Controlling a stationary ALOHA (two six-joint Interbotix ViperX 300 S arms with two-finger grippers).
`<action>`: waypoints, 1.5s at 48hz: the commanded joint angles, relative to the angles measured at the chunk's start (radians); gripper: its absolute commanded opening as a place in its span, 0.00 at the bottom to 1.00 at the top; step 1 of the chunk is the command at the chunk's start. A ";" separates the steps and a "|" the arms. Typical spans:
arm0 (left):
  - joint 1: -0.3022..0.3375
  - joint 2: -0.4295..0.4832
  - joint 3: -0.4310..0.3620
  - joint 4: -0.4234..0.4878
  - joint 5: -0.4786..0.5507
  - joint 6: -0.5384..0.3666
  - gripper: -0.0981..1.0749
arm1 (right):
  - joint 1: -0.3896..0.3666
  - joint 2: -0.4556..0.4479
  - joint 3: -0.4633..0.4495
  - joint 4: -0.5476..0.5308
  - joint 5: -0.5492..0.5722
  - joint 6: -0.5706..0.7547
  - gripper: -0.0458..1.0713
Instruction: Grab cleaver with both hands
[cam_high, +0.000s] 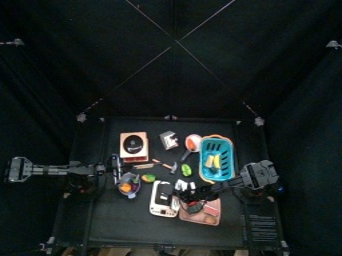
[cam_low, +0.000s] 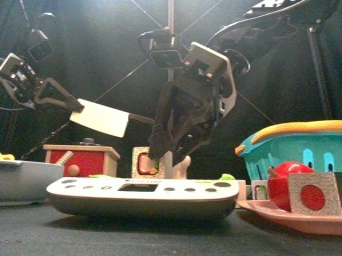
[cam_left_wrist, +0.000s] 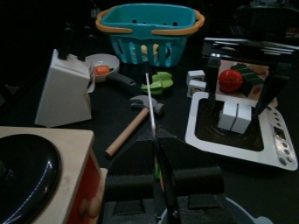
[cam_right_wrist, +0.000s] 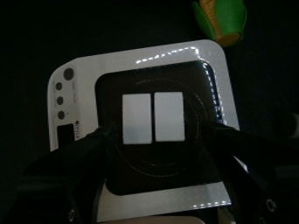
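Front view: left gripper (cam_low: 67, 103) pinches the cleaver (cam_low: 102, 118) aloft over the surface's (cam_low: 80, 235) left edge, presumably for a second grasp; right gripper (cam_low: 171, 150), wide open and empty, hangs mid-surface above a white toy cooktop.

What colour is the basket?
Teal with an orange rim, clearest in the left wrist view.
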 joint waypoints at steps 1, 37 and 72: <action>-0.002 0.002 -0.018 0.002 -0.005 0.000 0.37 | 0.003 -0.067 -0.049 0.014 0.031 0.000 0.97; -0.127 0.002 -0.074 0.052 -0.035 0.003 0.37 | 0.008 -0.219 -0.396 0.150 0.649 -0.012 0.97; -0.301 0.295 -0.241 0.071 -0.224 0.002 0.37 | 0.006 -0.543 0.204 0.015 0.052 -0.086 0.97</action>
